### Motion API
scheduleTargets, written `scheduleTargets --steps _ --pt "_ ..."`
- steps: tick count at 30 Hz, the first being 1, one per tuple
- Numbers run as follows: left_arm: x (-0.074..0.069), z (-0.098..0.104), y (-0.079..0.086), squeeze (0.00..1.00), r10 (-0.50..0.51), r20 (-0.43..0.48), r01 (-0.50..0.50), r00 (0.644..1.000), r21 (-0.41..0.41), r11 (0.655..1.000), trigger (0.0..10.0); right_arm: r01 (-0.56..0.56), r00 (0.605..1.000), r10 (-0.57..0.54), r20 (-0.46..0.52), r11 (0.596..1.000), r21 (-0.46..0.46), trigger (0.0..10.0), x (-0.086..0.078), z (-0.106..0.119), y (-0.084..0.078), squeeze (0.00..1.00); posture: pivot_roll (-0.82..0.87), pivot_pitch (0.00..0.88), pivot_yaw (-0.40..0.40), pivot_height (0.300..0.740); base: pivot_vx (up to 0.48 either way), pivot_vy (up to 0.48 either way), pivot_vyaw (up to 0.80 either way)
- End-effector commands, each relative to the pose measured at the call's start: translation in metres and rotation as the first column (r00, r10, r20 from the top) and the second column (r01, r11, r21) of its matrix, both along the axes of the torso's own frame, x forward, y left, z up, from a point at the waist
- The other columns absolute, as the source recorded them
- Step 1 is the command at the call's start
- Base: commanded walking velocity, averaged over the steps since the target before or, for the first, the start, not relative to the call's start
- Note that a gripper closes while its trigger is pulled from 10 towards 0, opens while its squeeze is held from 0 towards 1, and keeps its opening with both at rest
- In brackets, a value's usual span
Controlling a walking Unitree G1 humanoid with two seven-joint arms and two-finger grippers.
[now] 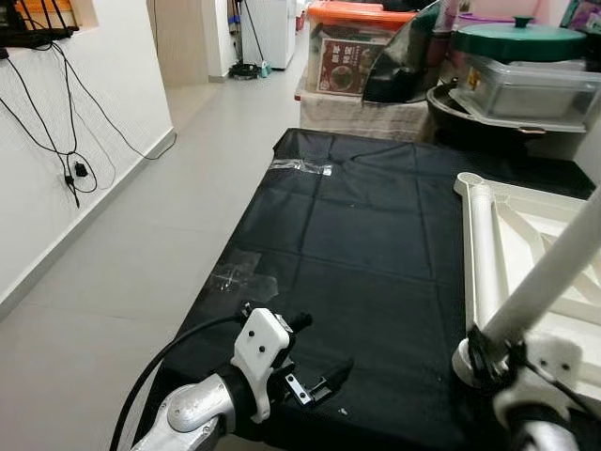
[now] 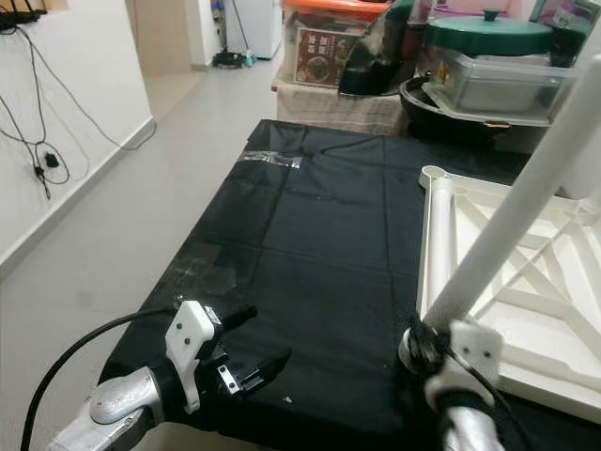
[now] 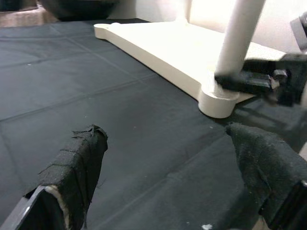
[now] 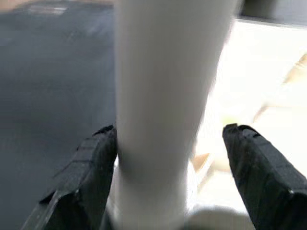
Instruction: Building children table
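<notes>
White tabletop lying upside down on black-covered bench, toward its right side, ribs facing up. White table leg standing tilted in near-left corner socket. Right gripper sitting at leg's base, fingers parted around the leg, one touching it, the other clear. Left gripper hovering low over bench's near edge, well left of the socket, fingers spread apart, holding nothing. Storage boxes and green-lidded pot sitting beyond the far end.
</notes>
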State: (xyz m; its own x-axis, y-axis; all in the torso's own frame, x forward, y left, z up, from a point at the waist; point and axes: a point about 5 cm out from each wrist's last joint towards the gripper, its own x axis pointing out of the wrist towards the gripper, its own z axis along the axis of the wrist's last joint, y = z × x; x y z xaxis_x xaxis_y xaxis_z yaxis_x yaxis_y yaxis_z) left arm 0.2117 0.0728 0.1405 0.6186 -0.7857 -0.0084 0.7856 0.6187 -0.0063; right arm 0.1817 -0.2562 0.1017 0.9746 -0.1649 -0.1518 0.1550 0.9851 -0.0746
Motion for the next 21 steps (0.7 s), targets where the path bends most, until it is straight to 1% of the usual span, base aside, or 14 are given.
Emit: scheduleTargets --steps 1,3,4,6,7,8,10,11,12,13,15,16,18,21 --pt "-0.002 0.001 -0.002 0.00 -0.006 -0.009 0.006 1.000 -0.004 1.000 10.0 -0.083 0.995 0.085 -0.043 0.995 0.046 10.0 -0.005 -0.006 -0.003 0.00 0.17 0.000 -0.045 0.740 0.000 0.000 0.00" --pt "-0.002 0.001 -0.002 0.00 -0.006 -0.009 0.006 1.000 -0.004 1.000 10.0 -0.170 0.981 0.178 -0.080 0.981 0.097 10.0 -0.009 -0.010 0.001 0.00 0.17 0.000 -0.045 0.740 0.000 0.000 0.00" --pt "-0.002 0.001 -0.002 0.00 -0.006 -0.009 0.006 1.000 -0.004 1.000 10.0 -0.170 0.981 0.178 -0.080 0.981 0.097 10.0 -0.009 -0.010 0.001 0.00 0.17 0.000 -0.045 0.740 0.000 0.000 0.00" --pt "-0.001 0.002 -0.002 0.00 -0.007 -0.005 0.006 1.000 -0.001 1.000 10.0 -0.340 0.915 0.371 -0.158 0.920 0.195 10.0 -0.022 -0.014 0.009 0.00 0.17 0.000 -0.045 0.740 0.000 0.000 0.00" --pt "-0.001 0.002 -0.002 0.00 -0.007 -0.005 0.006 1.000 -0.001 1.000 10.0 -0.340 0.915 0.371 -0.158 0.920 0.195 10.0 -0.022 -0.014 0.009 0.00 0.17 0.000 -0.045 0.740 0.000 0.000 0.00" --pt "-0.001 0.002 -0.002 0.00 -0.007 -0.003 0.007 1.000 0.001 1.000 10.0 -0.466 0.848 0.510 -0.144 0.847 0.257 10.0 -0.030 -0.006 0.017 0.00 0.17 0.000 -0.036 0.740 0.000 0.000 0.00" --pt "-0.001 0.002 -0.002 0.00 -0.007 -0.003 0.007 1.000 0.001 1.000 10.0 -0.466 0.848 0.510 -0.144 0.847 0.257 10.0 -0.030 -0.006 0.017 0.00 0.17 0.000 -0.036 0.740 0.000 0.000 0.00" --pt "-0.001 0.002 -0.002 0.00 -0.007 -0.004 0.007 1.000 0.001 1.000 10.0 -0.501 0.830 0.545 -0.118 0.822 0.272 10.0 -0.030 -0.001 0.020 0.00 0.17 0.000 -0.036 0.740 0.000 0.000 0.00" --pt "-0.001 0.002 -0.001 0.00 -0.008 -0.004 0.008 1.000 0.001 1.000 10.0 -0.546 0.808 0.588 -0.049 0.776 0.316 10.0 -0.025 0.010 0.028 0.00 0.17 0.000 -0.036 0.740 0.000 0.000 0.00" --pt "-0.001 0.002 -0.001 0.00 -0.008 -0.004 0.008 1.000 0.001 1.000 10.0 -0.546 0.808 0.588 -0.049 0.776 0.316 10.0 -0.025 0.010 0.028 0.00 0.17 0.000 -0.036 0.740 0.000 0.000 0.00" --pt "-0.001 0.002 -0.002 0.00 -0.010 -0.003 0.010 1.000 0.002 1.000 10.0 -0.608 0.783 0.613 0.107 0.719 0.336 10.0 -0.004 0.033 0.045 0.00 0.17 0.000 -0.036 0.740 0.000 0.000 0.00" --pt "-0.001 0.002 -0.002 0.00 -0.011 -0.001 0.011 1.000 0.003 1.000 10.0 -0.603 0.797 0.573 0.194 0.732 0.316 10.0 0.017 0.046 0.054 0.00 0.18 0.000 -0.040 0.740 0.000 0.000 0.00" --pt "-0.001 0.002 -0.001 0.00 -0.013 0.001 0.013 1.000 0.004 1.000 10.0 -0.573 0.816 0.502 0.287 0.769 0.284 10.0 0.043 0.062 0.065 0.00 0.19 0.000 -0.042 0.740 0.000 0.000 0.00" --pt "-0.001 0.002 -0.001 0.00 -0.013 0.001 0.013 1.000 0.004 1.000 10.0 -0.573 0.816 0.502 0.287 0.769 0.284 10.0 0.043 0.062 0.065 0.00 0.19 0.000 -0.042 0.740 0.000 0.000 0.00"
